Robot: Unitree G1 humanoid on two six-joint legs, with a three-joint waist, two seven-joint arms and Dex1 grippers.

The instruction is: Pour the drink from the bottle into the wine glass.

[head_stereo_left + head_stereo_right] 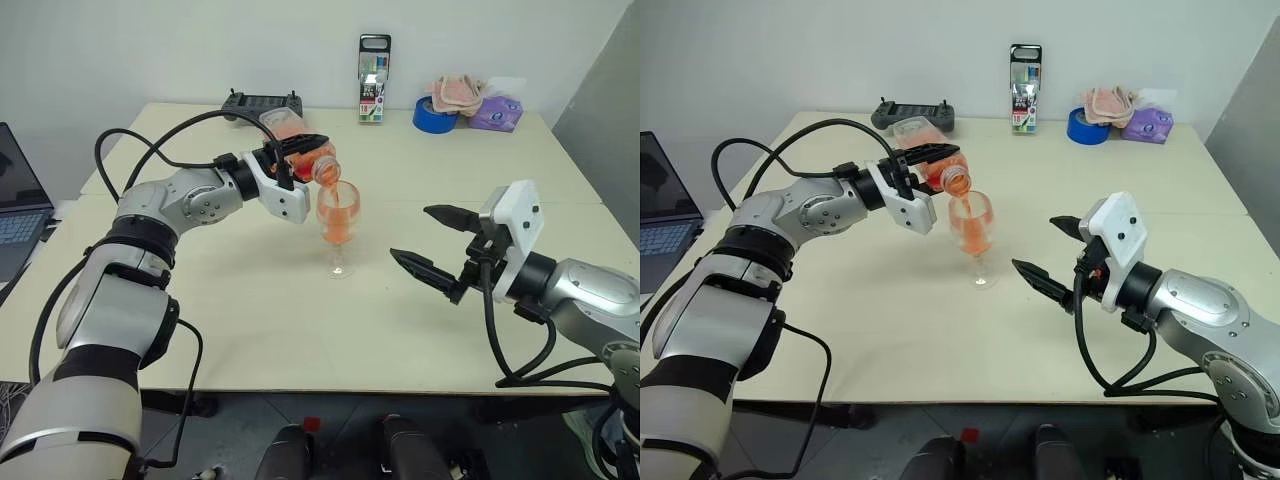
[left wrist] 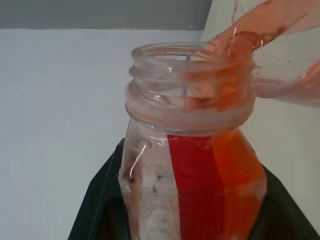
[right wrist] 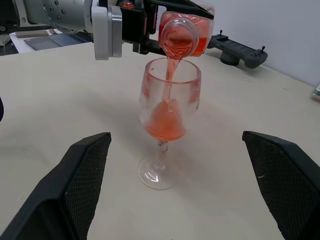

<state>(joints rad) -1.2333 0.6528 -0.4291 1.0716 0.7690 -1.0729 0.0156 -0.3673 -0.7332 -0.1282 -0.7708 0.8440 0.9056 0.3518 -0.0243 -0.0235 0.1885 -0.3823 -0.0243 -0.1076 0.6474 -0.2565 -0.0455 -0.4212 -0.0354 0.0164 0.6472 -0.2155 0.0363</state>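
Mid-pour, seen from the head camera. Left end effector pinched on the bottle, cap off, long axis tipped near level with the open mouth at about 4 o'clock, directly over the rim of the wine glass. Thin stream of the drink falling into the bowl — roughly the lower half filled, some liquid left in the bottle. Wine glass upright on the desk near its centre, foot flat, not touched by either end effector. Right end effector spread wide and empty, lying at about 3 o'clock from the glass, fingers pointing toward it, well apart from the stem. Judged deciding relation: bottle mouth above the bowl, held by the nearer left arm — further tilt about that axis probably needed to empty it.
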